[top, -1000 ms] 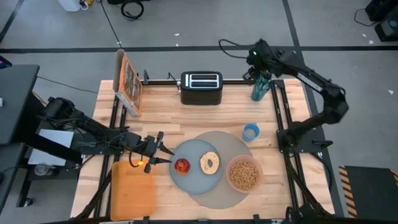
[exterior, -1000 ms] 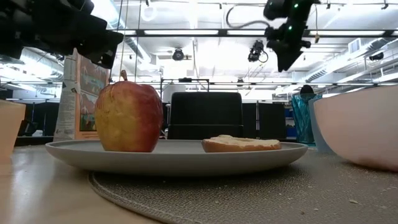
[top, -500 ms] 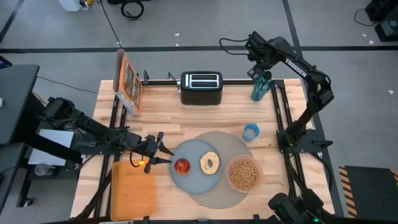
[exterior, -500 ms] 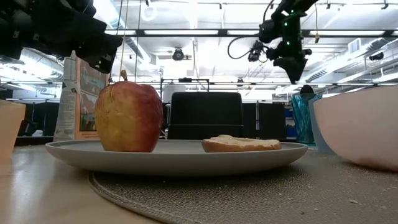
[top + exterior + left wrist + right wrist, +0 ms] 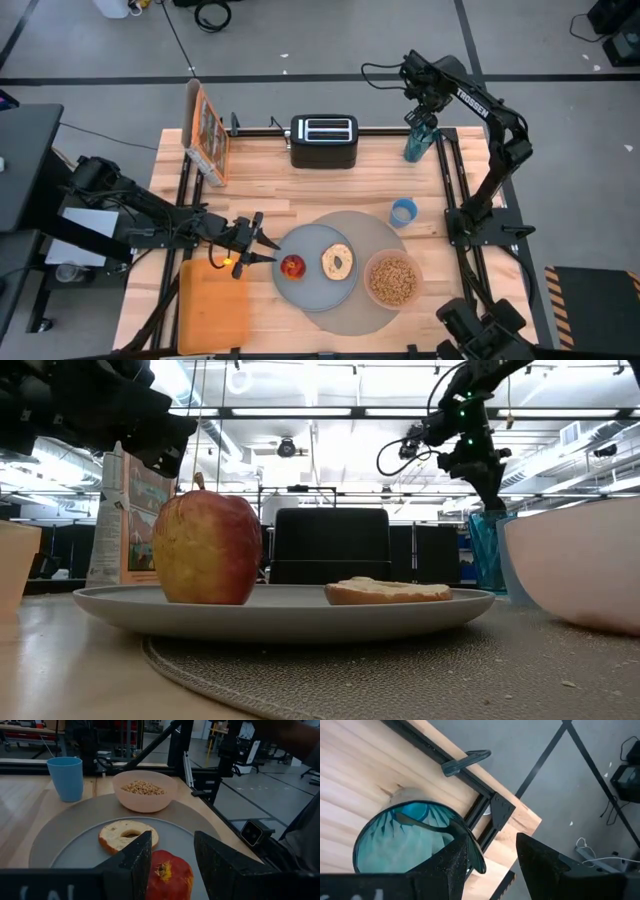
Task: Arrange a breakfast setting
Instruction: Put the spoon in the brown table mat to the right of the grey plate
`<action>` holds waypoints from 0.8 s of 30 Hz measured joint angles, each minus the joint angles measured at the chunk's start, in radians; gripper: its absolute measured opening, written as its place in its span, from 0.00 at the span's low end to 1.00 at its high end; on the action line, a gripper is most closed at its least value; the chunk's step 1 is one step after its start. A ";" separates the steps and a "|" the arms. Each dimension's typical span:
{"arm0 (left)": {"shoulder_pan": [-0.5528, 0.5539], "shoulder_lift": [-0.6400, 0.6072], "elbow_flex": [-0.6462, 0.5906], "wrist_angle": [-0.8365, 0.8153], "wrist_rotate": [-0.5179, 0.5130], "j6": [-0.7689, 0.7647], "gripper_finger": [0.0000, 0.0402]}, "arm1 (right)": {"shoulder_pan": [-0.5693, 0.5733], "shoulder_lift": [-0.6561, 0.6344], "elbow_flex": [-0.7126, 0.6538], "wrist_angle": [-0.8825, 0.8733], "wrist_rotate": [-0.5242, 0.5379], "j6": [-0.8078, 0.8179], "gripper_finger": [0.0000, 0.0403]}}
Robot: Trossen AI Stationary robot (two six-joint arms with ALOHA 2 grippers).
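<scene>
The red apple and the bagel half lie on the blue-grey plate, which sits on the round grey mat. The pink bowl holds cereal at the mat's right. My left gripper is open just left of the apple. In the left wrist view the apple shows between its fingers, untouched. My right gripper is open above a teal glass at the far right edge. A slim handle stands inside the glass; whether it is the spoon, I cannot tell.
A black toaster stands at the far middle and a cereal box at the far left. A blue cup stands beside the mat. An orange board lies near left. Black frame rails run along the table's sides.
My right gripper has come down toward the teal glass, shifting a little toward the table's right and near side, and now hangs just above the glass rim.
</scene>
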 joint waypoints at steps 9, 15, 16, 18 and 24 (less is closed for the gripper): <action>0.000 0.000 0.000 0.000 0.000 0.002 0.39 | 0.000 -0.004 0.000 -0.021 -0.043 -0.020 0.43; 0.000 0.000 0.000 0.001 0.000 -0.019 0.39 | -0.006 -0.004 0.000 -0.029 -0.072 -0.013 0.40; 0.000 0.000 0.000 0.001 0.000 -0.023 0.39 | -0.006 -0.003 0.000 -0.029 -0.073 -0.009 0.38; 0.000 0.000 0.000 0.001 0.000 -0.028 0.39 | -0.006 0.003 0.000 -0.034 -0.072 0.001 0.34; 0.000 0.000 0.000 0.002 0.000 -0.053 0.39 | -0.006 0.006 -0.030 -0.033 -0.070 0.011 0.20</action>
